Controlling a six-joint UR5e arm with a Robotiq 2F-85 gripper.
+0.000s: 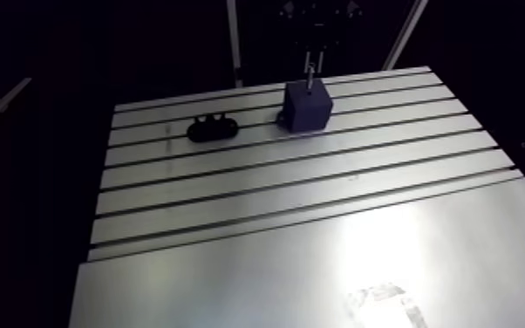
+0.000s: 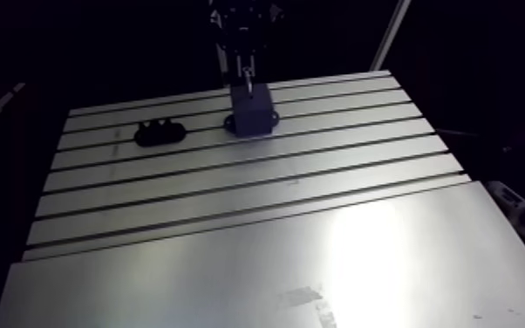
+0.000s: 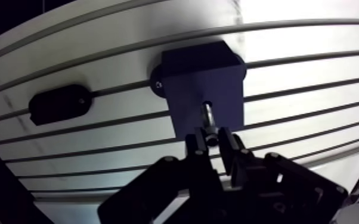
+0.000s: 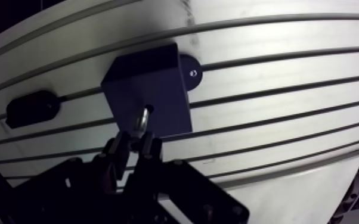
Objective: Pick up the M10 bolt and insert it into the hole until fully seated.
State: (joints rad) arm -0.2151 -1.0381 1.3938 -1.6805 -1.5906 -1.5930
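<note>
Only a short stretch of the M10 bolt (image 3: 208, 114) shows. Its upper end is buried between the pinching fingers of the gripper (image 3: 213, 142). Its tip is lost in the dark on top of the block (image 3: 203, 77), so how deep it sits can't be judged. In the arm view the top edge cuts the gripper off. The black part (image 1: 211, 129) toward the far left corner of the tabletop (image 1: 318, 196) is clear to see.

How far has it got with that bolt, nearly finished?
Pickup looks done: the bolt is clamped in the gripper, away from the black holder. In hand: its tip is at the hole in the block. Left: pushing it down until seated; shank shows above the block in the arm view.
</note>
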